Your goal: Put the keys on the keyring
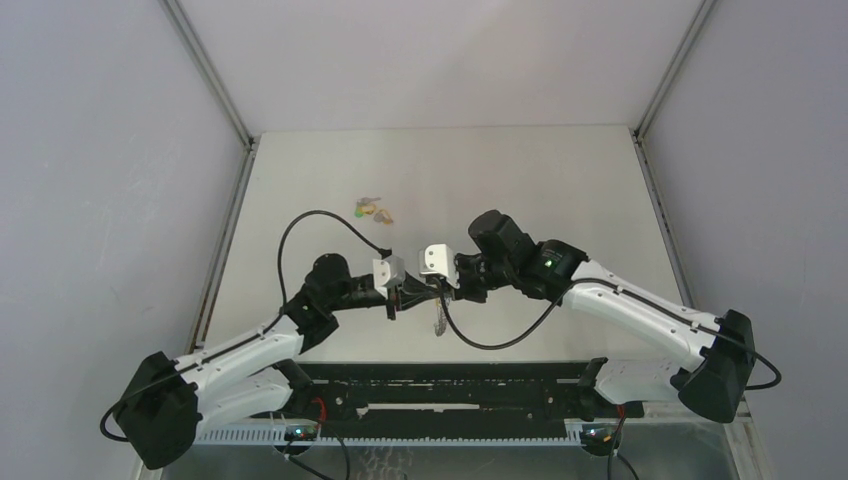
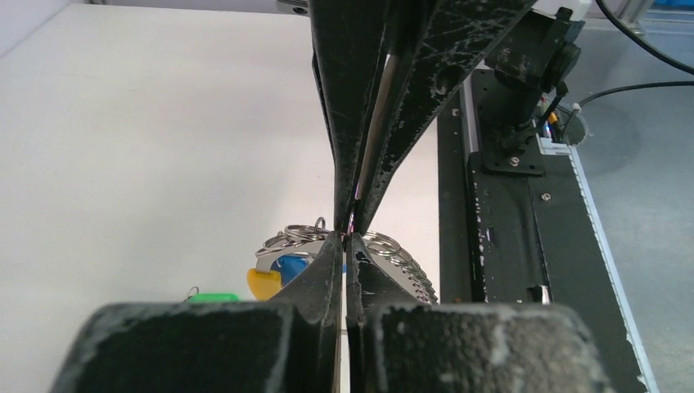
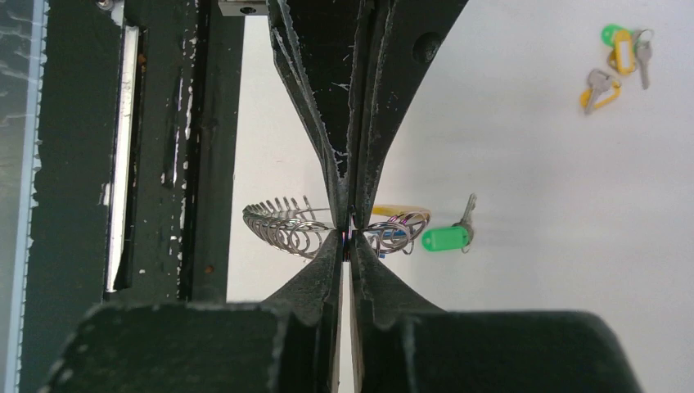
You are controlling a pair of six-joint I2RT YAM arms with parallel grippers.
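L gripper (image 2: 347, 246) & R gripper (image 3: 348, 244) meet tip to tip at frame centre, over the table (image 1: 540, 190); both sets of jaws pressed together; R pinches the keyring (image 3: 282, 225), a ribbed coil fanning out either side of the tips; can't tell if L has it too; green key (image 3: 446, 238) just beside the ring; loose keys (image 1: 372, 211) upper left of centre, close together.
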